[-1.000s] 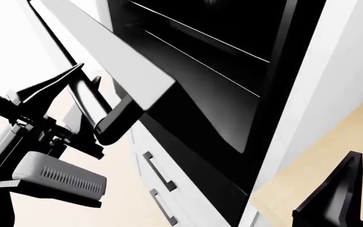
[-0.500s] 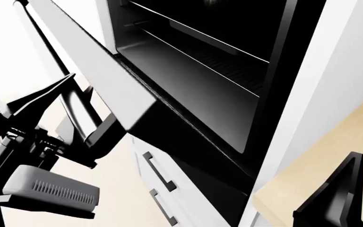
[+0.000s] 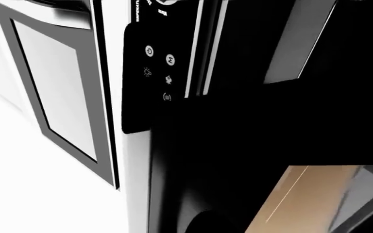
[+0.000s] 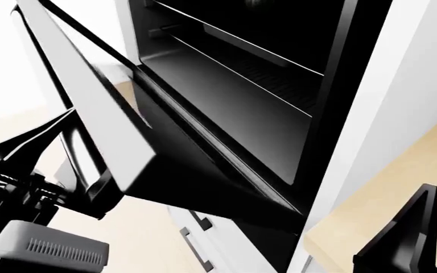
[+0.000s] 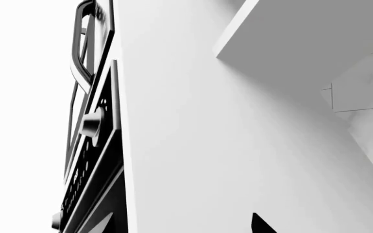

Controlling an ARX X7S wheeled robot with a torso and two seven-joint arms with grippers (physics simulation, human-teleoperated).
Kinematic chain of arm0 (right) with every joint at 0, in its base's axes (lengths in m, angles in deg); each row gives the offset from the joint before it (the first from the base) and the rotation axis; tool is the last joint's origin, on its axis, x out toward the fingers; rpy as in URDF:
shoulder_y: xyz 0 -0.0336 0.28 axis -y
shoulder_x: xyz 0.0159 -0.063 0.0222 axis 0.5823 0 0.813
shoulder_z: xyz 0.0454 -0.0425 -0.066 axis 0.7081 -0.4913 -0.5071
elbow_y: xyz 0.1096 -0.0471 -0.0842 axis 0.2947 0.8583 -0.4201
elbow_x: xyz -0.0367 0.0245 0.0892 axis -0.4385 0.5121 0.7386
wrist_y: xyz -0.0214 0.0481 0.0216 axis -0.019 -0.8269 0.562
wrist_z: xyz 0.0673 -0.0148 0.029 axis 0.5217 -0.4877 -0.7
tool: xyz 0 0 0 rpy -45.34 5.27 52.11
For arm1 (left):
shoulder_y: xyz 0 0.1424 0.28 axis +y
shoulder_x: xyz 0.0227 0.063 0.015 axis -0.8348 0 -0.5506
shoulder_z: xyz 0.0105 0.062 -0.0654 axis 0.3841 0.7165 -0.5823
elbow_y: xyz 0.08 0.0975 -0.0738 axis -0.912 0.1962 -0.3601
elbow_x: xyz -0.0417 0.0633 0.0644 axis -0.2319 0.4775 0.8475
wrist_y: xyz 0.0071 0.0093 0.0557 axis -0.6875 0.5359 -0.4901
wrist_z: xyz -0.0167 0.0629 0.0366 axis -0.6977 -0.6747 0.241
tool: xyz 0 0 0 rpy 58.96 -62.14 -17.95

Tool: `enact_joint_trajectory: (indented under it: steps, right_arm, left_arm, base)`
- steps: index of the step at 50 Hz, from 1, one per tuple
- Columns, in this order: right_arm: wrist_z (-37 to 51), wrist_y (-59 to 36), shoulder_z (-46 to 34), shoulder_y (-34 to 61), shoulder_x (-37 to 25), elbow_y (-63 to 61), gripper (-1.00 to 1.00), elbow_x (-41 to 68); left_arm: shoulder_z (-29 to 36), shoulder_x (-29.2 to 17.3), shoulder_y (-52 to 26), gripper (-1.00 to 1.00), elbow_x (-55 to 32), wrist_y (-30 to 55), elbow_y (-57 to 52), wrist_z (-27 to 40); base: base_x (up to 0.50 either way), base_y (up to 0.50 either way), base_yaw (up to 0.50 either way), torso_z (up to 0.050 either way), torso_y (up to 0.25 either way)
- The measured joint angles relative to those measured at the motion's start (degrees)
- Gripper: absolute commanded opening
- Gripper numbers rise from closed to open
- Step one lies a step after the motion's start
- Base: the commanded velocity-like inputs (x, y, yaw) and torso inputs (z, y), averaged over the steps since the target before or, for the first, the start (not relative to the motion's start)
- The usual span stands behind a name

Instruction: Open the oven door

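The oven door, glossy black, hangs tilted partway down from its lower hinge, with the dark oven cavity and its racks showing behind it. Its bar handle shows along the door's outer side. My left gripper straddles that bar at the lower left, one finger above it and the other below, shut on the handle. In the left wrist view, blackness fills most of the picture beside the oven's control panel. My right gripper hangs at the bottom right, away from the oven, with only one finger showing.
White drawers with black handles sit below the oven. A white cabinet side stands to its right above a tan floor. The right wrist view shows a white wall and an appliance knob.
The oven door has swung further down and open. My left gripper has moved down and to the left with its handle. The right gripper has stayed still.
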Motion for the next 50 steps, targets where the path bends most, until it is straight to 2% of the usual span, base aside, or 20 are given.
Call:
enact_joint_trajectory:
  steps: [35, 50]
  right_arm:
    - [0.2, 0.1, -0.1, 0.1, -0.2, -0.3, 1.00, 0.0]
    - [0.2, 0.2, -0.2, 0.0, -0.1, -0.4, 1.00, -0.1]
  left_arm:
    - [-8.5, 0.9, 12.8, -1.00, 0.6, -4.1, -0.7, 1.6]
    - [-10.8, 3.5, 17.1, -1.00, 2.6, -11.8, 3.5, 5.0]
  base:
    - [0.00, 0.00, 0.00, 0.001, 0.005]
    - [0.00, 0.00, 0.00, 0.001, 0.007]
